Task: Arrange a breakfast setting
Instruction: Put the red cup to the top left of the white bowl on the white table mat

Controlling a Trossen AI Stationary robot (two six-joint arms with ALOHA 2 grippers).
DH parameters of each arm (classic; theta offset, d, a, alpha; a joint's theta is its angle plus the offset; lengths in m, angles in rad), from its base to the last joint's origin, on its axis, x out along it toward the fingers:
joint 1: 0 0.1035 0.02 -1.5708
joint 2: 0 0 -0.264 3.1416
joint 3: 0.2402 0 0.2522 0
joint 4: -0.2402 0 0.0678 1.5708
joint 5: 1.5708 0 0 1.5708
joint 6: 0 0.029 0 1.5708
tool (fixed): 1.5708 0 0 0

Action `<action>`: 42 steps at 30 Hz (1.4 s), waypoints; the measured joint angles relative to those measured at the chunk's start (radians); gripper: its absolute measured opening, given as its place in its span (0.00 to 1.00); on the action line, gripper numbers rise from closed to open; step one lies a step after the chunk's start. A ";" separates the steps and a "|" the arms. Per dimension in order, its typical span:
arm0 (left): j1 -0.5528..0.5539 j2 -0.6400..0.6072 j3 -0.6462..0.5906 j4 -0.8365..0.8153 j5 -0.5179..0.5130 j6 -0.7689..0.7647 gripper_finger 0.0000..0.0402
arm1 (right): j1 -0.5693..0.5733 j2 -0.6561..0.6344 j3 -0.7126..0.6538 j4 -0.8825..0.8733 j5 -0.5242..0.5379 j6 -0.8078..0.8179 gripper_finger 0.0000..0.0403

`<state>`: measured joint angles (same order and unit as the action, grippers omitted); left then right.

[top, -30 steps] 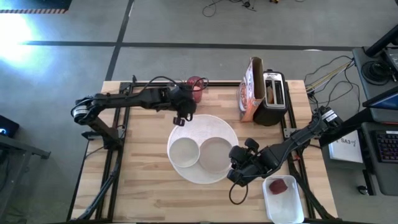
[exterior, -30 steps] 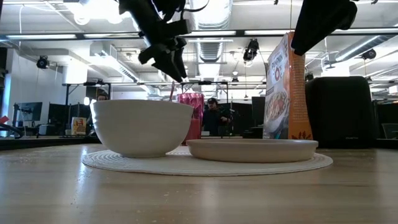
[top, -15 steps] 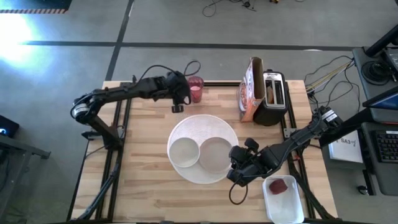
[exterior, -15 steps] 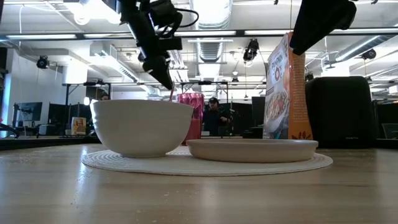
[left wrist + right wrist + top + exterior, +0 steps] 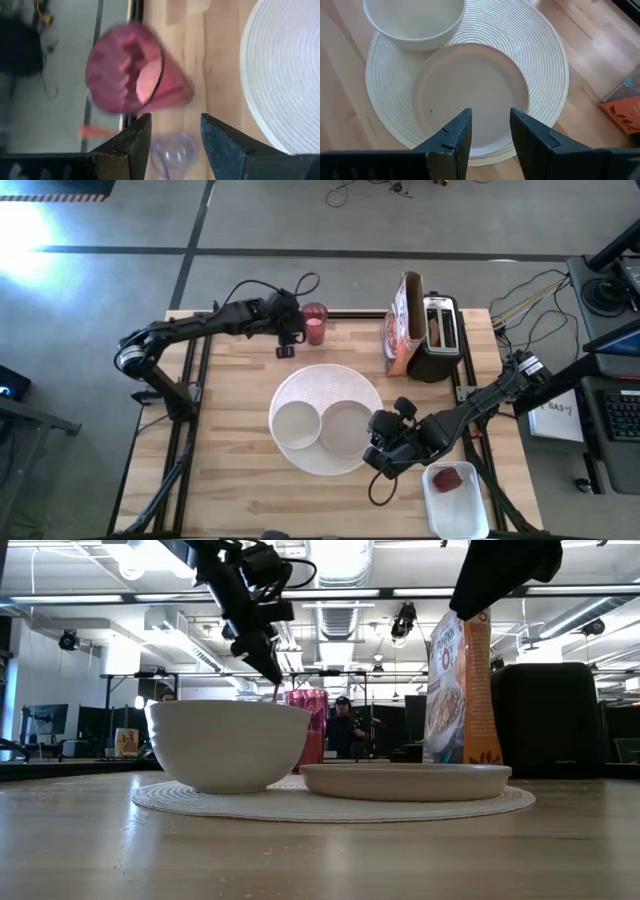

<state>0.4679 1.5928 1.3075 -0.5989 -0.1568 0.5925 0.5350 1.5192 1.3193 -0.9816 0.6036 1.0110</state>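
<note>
A pink-red tumbler [image 5: 314,323] stands near the table's far edge, also in the left wrist view [image 5: 131,75]. My left gripper [image 5: 288,345] is open just left of it, fingers either side of empty air [image 5: 175,137]. The round white ribbed placemat [image 5: 325,380] carries a white bowl [image 5: 297,425] and a grey plate [image 5: 346,427]. My right gripper [image 5: 385,445] is open above the plate's right edge [image 5: 490,132]. A small red fruit [image 5: 450,478] lies in a white tub [image 5: 457,510]. I see no spoon.
A cereal box [image 5: 403,325] and a black-and-silver toaster [image 5: 438,335] stand at the far right, with something tan in a toaster slot. The white tub sits at the near right corner. Bare wood lies left of the placemat [image 5: 230,430].
My left gripper has gone from above the placemat's far edge toward the table's far edge, to beside the tumbler, and is still moving. The bowl, plate and tumbler have stayed put.
</note>
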 joint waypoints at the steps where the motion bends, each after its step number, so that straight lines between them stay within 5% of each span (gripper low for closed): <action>1: 0.000 0.005 0.000 0.020 0.016 0.023 0.38 | 0.000 0.000 0.000 0.000 0.000 0.000 0.31; 14: 0.009 0.118 0.016 0.190 0.018 0.162 0.38 | 0.001 0.000 0.000 0.000 0.000 -0.001 0.31; 28: 0.014 0.257 0.228 -0.039 0.023 0.120 0.21 | 0.001 0.000 0.000 -0.005 0.000 -0.001 0.31; 36: 0.018 0.344 0.356 -0.183 0.150 0.108 0.03 | 0.001 0.000 0.000 -0.004 -0.001 -0.001 0.31; 42: 0.019 0.367 0.402 -0.232 0.154 0.112 0.01 | 0.001 0.000 0.000 -0.004 -0.001 -0.001 0.31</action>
<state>0.4866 1.9597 1.7095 -0.8308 -0.0027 0.7040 0.5358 1.5192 1.3193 -0.9855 0.6026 1.0100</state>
